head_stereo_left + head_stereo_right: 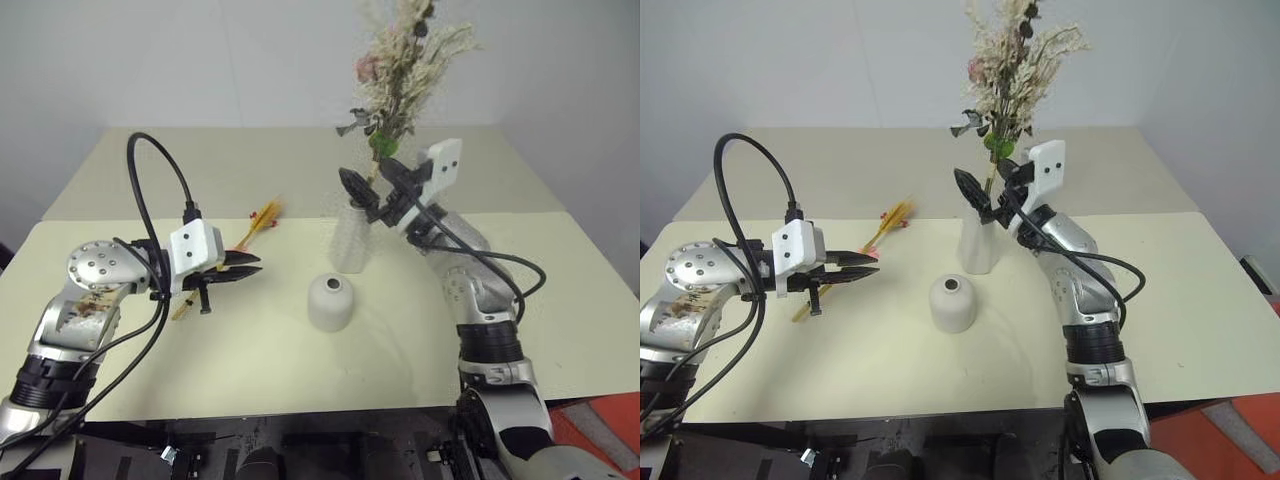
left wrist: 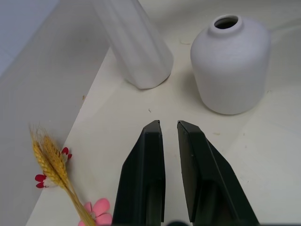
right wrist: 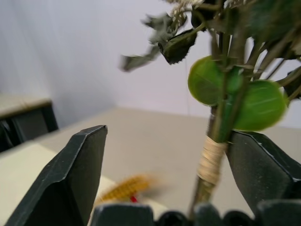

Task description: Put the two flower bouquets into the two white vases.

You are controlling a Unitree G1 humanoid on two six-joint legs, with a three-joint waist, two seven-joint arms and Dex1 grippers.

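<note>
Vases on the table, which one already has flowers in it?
The tall vase, the tapered one; the cream-pink bunch stands in its mouth. The short vase in front has an empty mouth.

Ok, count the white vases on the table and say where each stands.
2. The tall vase stands mid-table with the cream bunch in its mouth, at the open right gripper. The short vase stands empty just in front of it.

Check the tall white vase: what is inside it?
The cream-pink bouquet stands in the tall vase, stems entering its mouth between the right gripper's spread fingers. The stem ends within are hidden by the vase wall.
</note>
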